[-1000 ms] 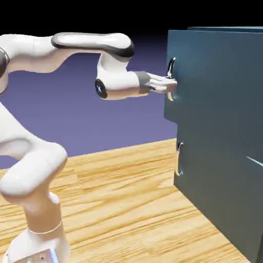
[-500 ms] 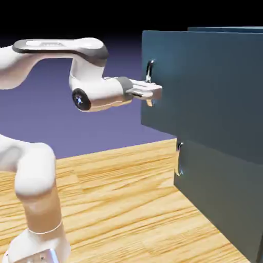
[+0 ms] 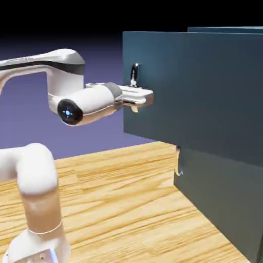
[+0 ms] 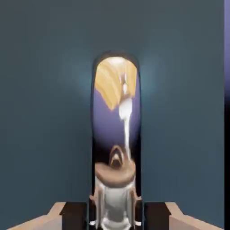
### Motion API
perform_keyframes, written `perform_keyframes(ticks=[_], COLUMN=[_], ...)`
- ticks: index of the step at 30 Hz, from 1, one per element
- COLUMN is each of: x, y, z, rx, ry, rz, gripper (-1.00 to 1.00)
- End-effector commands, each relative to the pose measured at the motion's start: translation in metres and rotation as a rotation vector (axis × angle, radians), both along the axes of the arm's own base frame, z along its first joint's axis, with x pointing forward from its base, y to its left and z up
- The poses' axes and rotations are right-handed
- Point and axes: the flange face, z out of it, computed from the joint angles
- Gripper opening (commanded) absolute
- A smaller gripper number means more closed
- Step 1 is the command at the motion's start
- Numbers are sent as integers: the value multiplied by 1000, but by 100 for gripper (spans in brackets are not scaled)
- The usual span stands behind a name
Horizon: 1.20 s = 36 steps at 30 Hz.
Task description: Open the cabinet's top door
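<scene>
top door [image 3: 195, 92] of the cabinet [image 3: 226, 205] stands partly swung out, its free edge toward the exterior view's left. your gripper [image 3: 137, 98] is clamped on the silver handle [image 3: 134, 74]. partly done; you likely need more swing to finish.

Matt teal top door [image 3: 195, 92] — mirror-polished metal handle [image 4: 116, 134]

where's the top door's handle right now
In the exterior view the silver handle stands near the top door's left edge, clamped by the gripper, above the lower door's handle. It fills the hand view's middle.
</scene>
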Motion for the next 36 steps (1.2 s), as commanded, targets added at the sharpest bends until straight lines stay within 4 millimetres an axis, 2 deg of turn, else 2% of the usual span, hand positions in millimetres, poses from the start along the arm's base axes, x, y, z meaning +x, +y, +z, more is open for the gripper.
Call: perform_keyframes(ticks=[1,13,17,22,29,36], x=[-4,-52,-66,-81,-91,-90], y=[-5,-90,-127,-182,-254,-317], z=[0,0,0,0,0,0], rx=[1,1,1,1,1,1], ry=[0,0,0,0,0,0], rz=[16,221,304,425,579,713], gripper=[-100,-100,-100,-100,-100,-100])
